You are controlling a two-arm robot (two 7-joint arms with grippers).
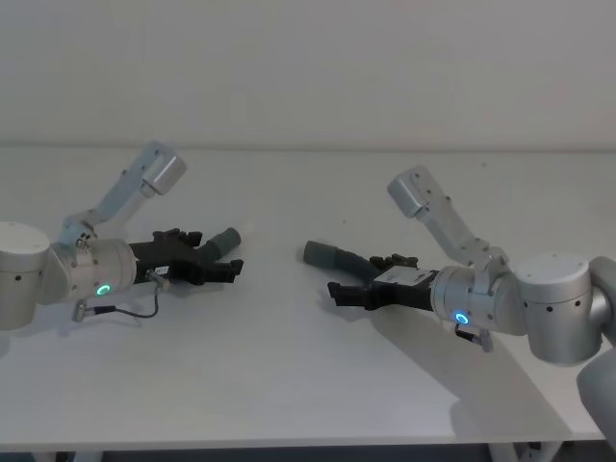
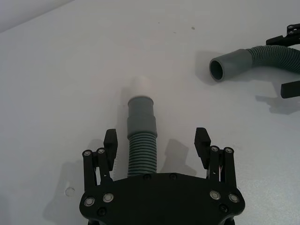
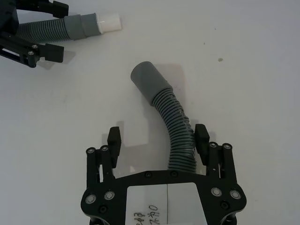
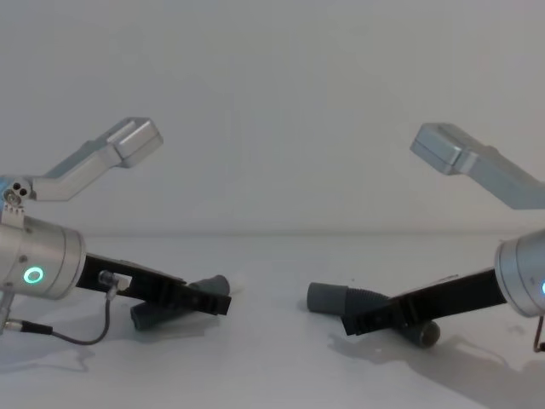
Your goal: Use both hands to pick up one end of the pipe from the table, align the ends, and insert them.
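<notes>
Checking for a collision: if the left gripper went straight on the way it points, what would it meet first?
Probably the short hose piece: its ribbed body lies between the left gripper's open fingers along that line. Past its white tip the table looks bare; the curved piece's cuff sits aside.

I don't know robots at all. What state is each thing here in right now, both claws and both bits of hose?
Short hose piece: lying on the table, not joined, white tip bare.
Curved hose piece: lying on the table, cuff apart from the short hose piece.
Left gripper: open, straddling the short hose piece's ribbed part.
Right gripper: open, straddling the curved hose piece's ribbed part.
</notes>
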